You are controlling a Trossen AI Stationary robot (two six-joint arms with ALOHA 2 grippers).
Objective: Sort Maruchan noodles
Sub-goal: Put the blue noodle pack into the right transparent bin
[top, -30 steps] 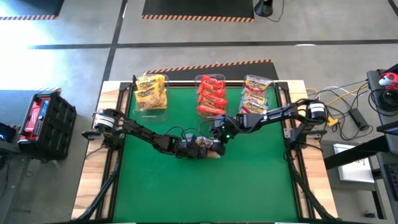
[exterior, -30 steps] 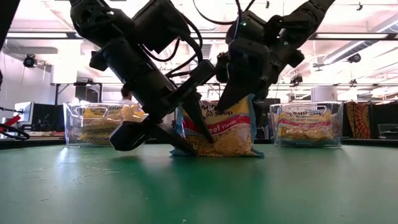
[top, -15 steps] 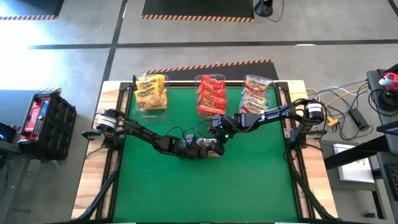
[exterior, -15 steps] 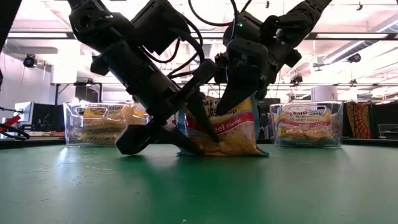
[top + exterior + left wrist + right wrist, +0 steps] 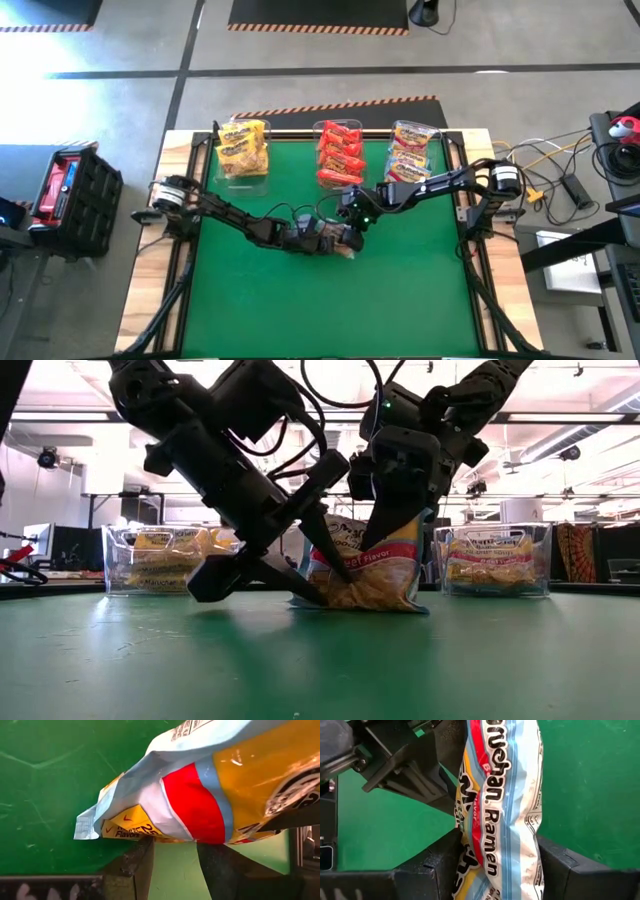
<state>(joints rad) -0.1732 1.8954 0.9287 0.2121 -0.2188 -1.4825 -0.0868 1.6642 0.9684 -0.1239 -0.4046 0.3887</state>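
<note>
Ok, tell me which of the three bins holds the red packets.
The middle bin: its packets are red, while the left one holds yellow-orange and the right one pale multicoloured packets.

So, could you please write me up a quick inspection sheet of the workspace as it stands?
Surface: green mat on a wooden table, bare in front.
Job's things: one beef ramen packet stands on edge mid-table; three clear bins at the back hold yellow packets, red packets and pale packets.
Clutter: nothing seen on the mat.
Grippers: left gripper holds the packet's lower edge; right gripper is closing on its top.
Cables: loose wires beside the table's right edge.
Surroundings: black crate on the floor, left; hazard-striped tape behind.
</note>
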